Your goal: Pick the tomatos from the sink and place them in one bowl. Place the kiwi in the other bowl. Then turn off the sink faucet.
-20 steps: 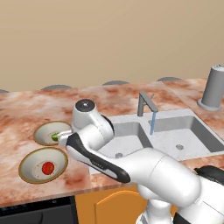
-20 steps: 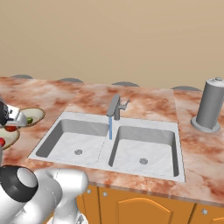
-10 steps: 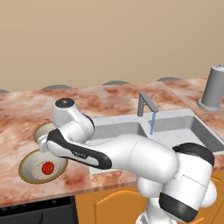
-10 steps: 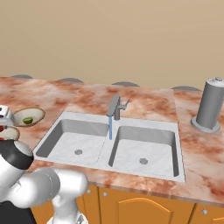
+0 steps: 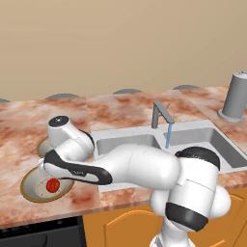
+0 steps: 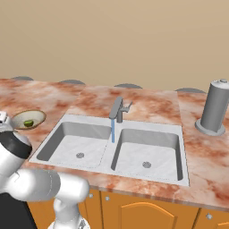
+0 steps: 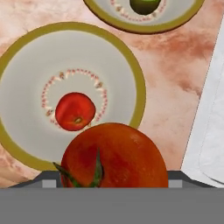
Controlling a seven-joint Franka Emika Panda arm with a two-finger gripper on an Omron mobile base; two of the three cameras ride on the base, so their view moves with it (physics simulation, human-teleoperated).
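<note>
The gripper [image 7: 114, 183] holds a tomato [image 7: 114, 155] just above the near rim of the bowl [image 7: 131, 74] on the counter left of the sink [image 6: 112, 147]. The bowl's centre, with another tomato [image 7: 75, 111] already in it, lies slightly beyond. The kiwi [image 7: 144, 5] sits in the farther bowl [image 7: 183, 17]. Nothing stands between; the faucet [image 5: 161, 116] is running.

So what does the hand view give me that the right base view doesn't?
Hand view alone: a big tomato close to the camera, above the near bowl, which holds a smaller tomato.

Right base view alone: both sink basins, the faucet running water, and a grey canister.

Both: the other bowl with the green kiwi, and the marble counter.
</note>
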